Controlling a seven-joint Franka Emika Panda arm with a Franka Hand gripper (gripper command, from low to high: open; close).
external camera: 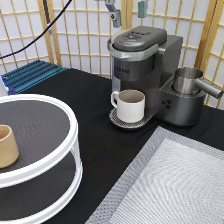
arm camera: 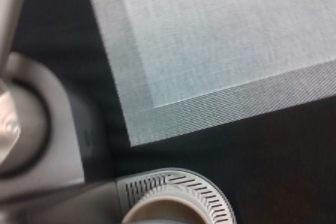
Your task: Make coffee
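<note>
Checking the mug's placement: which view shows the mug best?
The exterior view: the whole mug stands on the coffee maker's drip tray. The wrist view catches only its rim at the edge.

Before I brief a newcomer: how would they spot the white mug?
Find the grey coffee machine near the exterior view's top. The white mug stands on its round drip tray, below the hand. Unlike the tan cup, it has a handle.

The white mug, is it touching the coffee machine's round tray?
Touching. The exterior view shows the white mug standing on the coffee machine's round drip tray. The gripper hangs above, apart.
</note>
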